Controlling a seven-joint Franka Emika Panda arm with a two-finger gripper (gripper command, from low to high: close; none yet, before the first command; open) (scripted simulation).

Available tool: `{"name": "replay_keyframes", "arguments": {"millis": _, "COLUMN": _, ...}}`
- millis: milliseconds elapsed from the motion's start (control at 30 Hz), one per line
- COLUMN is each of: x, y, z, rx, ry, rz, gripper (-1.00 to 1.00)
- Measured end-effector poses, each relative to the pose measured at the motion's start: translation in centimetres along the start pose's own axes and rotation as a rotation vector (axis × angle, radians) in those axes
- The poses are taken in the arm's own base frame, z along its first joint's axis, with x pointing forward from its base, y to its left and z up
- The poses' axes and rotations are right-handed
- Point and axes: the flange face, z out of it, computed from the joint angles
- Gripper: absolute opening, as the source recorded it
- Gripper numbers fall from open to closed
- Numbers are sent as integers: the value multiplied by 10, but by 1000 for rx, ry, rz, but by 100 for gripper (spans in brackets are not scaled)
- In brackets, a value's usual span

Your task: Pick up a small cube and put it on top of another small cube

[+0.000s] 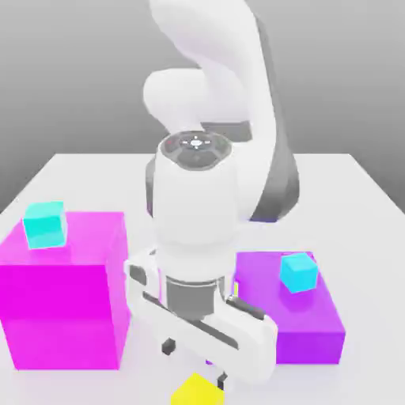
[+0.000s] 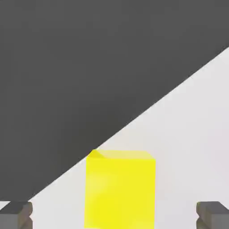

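The small yellow cube (image 1: 198, 391) sits on the white table near its front edge. My gripper (image 1: 196, 362) hovers just above it, open, with one fingertip on either side. In the hand view the yellow cube (image 2: 120, 190) lies between the two grey fingertips (image 2: 15, 214), untouched, and my gripper (image 2: 114, 217) holds nothing. The turquoise small cube (image 1: 44, 224) rests on top of the large magenta block (image 1: 63, 300) at the exterior view's left.
A purple block (image 1: 293, 316) at the exterior view's right carries a bluer cyan small cube (image 1: 299, 272). My arm rises between the two blocks. The table's edge (image 2: 134, 117) runs close to the yellow cube, with dark floor beyond.
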Motion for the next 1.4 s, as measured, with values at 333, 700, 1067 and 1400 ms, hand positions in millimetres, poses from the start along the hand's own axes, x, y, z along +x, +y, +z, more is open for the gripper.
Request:
{"name": "replay_keyframes", "arguments": {"millis": 333, "x": 0, "y": 1, "z": 37, "rx": -2, "ry": -1, "rz": 3, "gripper": -100}}
{"name": "replay_keyframes", "arguments": {"millis": 700, "x": 82, "y": 12, "z": -102, "rx": -37, "ry": 34, "rz": 64, "gripper": -100}}
{"name": "replay_keyframes", "arguments": {"millis": 1067, "x": 192, "y": 124, "z": -251, "rx": -20, "ry": 5, "rz": 271, "gripper": -100}}
{"name": "replay_keyframes", "arguments": {"millis": 1400, "x": 206, "y": 169, "z": -228, "rx": -1, "ry": -4, "rz": 341, "gripper": 100}}
